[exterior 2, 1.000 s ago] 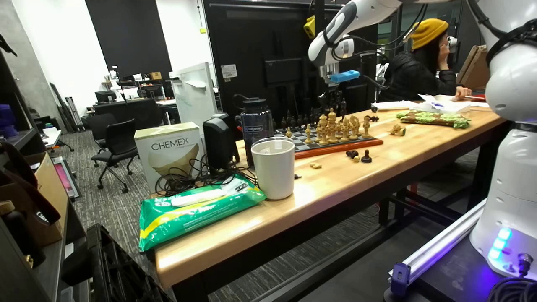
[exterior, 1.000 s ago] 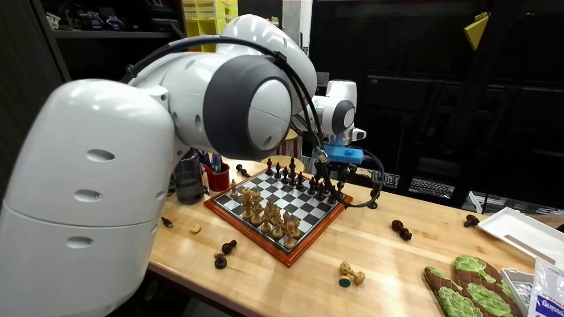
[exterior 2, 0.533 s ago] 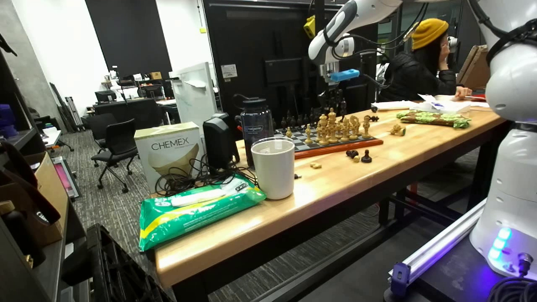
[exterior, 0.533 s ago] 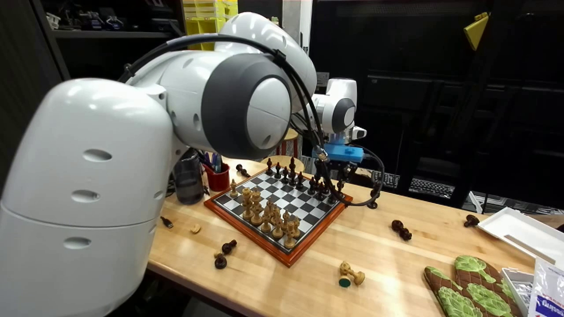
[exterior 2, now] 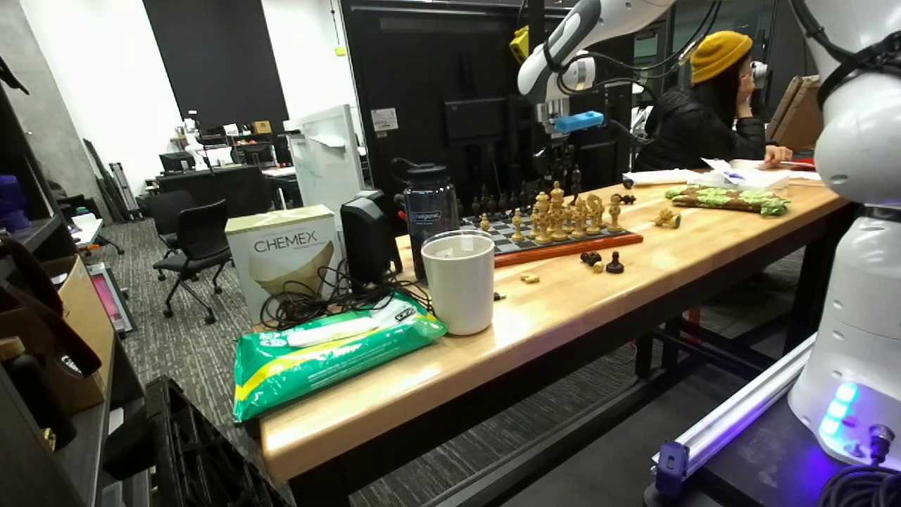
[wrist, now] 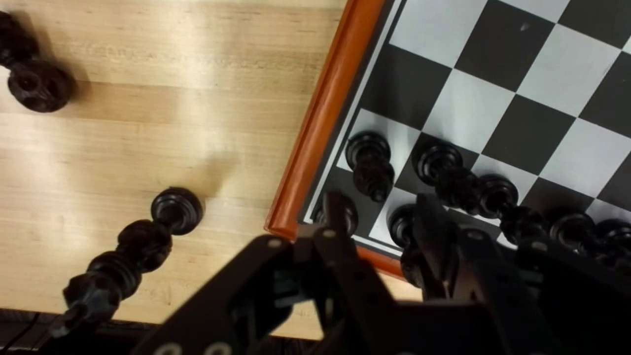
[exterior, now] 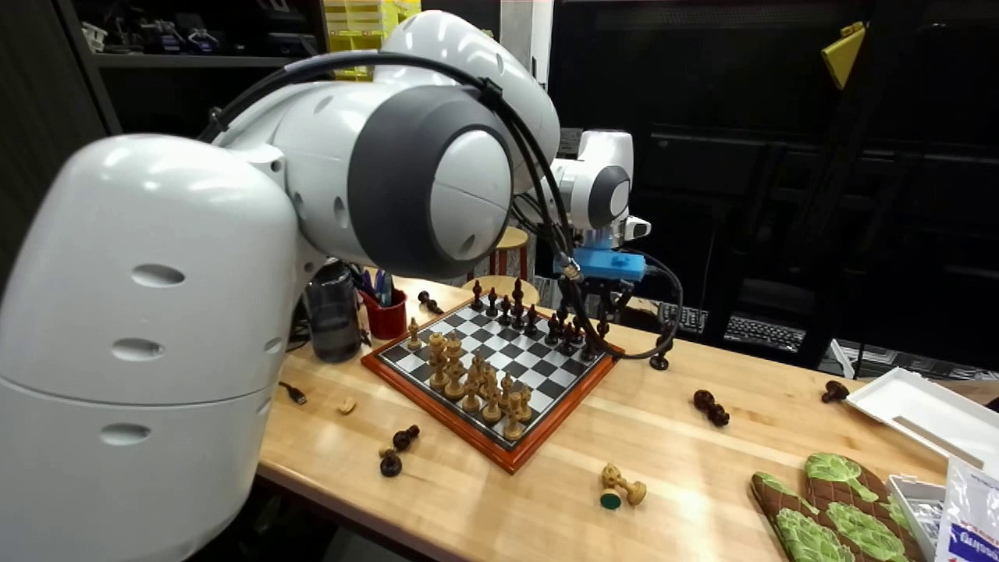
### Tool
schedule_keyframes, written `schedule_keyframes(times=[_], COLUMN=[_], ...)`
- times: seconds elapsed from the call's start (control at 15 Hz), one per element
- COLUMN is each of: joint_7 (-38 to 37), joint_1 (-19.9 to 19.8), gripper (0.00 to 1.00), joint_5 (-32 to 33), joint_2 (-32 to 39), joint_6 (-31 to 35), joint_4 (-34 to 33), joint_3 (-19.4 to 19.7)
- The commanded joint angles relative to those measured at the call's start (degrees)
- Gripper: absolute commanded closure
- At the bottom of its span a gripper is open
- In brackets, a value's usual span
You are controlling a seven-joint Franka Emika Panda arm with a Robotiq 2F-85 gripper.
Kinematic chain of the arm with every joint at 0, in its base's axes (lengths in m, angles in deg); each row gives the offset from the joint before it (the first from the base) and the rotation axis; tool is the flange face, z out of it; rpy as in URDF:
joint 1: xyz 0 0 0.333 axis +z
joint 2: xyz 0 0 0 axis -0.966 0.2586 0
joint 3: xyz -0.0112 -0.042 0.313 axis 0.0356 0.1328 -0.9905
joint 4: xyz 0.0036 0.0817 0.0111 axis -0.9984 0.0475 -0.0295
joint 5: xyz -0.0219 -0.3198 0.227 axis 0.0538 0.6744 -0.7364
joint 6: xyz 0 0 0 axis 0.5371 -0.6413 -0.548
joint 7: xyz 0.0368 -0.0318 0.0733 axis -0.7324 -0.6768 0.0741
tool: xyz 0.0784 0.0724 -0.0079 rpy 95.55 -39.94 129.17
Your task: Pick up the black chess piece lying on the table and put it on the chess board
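Several dark chess pieces are off the board. In an exterior view, one black chess piece (exterior: 711,408) lies on the table beyond the board's right side; the wrist view shows a lying black piece (wrist: 39,86) too. Which one the task means, I cannot tell. The chess board (exterior: 437,407), red-brown framed, carries dark and pale pieces. My gripper (wrist: 382,199) hangs above its corner with the dark set, fingers apart and no piece visibly held between them. One finger (wrist: 336,209) partly covers a corner piece; the opposite finger overlaps the black piece (wrist: 402,224) beside it.
A tall black piece (wrist: 143,244) stands on the table just off the board. Pale pieces (exterior: 620,485) lie near the front, with oven mitts (exterior: 843,507) and a white tray (exterior: 929,414) to the side. A water bottle (exterior 2: 431,204) and white cup (exterior 2: 459,289) stand nearby.
The arm and gripper have risen a little above the board corner. Pieces on the board and table look unmoved.
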State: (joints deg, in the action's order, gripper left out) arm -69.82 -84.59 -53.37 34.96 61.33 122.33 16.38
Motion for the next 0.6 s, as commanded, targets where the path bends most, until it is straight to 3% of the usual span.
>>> schedule_keyframes(times=[0.0,0.07,0.13,0.27,0.53], joint_7=[-0.05,-0.33,-0.45,-1.6,-3.89], joint_1=[0.47,0.66,0.96,2.02,4.39], gripper=[0.58,0.55,0.34,0.28,0.02], joint_5=[0.52,0.76,1.04,2.26,3.97], joint_2=[-3.39,-4.12,-5.58,-9.3,-19.13], joint_6=[-0.44,-0.83,-1.24,-1.41,-2.51], joint_4=[2.3,2.64,3.73,7.12,17.48], joint_3=[0.04,0.12,0.11,0.27,-0.31])
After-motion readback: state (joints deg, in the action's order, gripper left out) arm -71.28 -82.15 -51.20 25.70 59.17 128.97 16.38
